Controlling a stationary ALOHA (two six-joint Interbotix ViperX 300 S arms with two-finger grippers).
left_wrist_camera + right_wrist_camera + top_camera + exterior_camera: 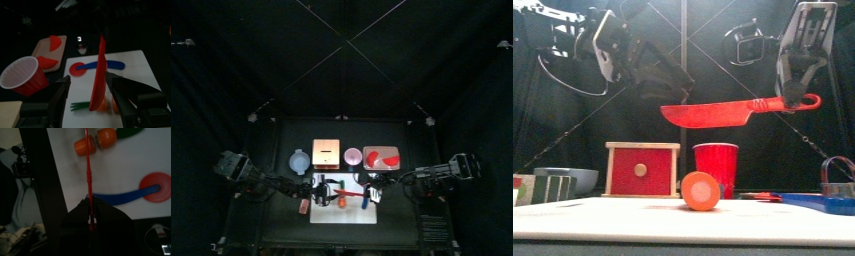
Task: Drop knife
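Note:
A red toy knife (714, 113) hangs level above the white cutting board (607, 215). My right gripper (794, 100) is shut on its handle; in the right wrist view the knife (89, 173) runs straight out from the closed jaws (91, 203). My left gripper (87, 82) is open. The blade (99, 65) stands on edge between its jaws, with a gap on each side. In the front view the left gripper (612, 70) hangs near the blade's tip. In the top view the knife (339, 190) lies between both grippers over the board.
On the board lie two orange carrot pieces (702, 190), one with a green leafy top, and a blue tool with a red disc (100, 66). Behind stand a red cup (716, 160), a wooden box with a red face (643, 168), a grey bowl (567, 180) and red halves on a pinkish-beige tray (53, 46).

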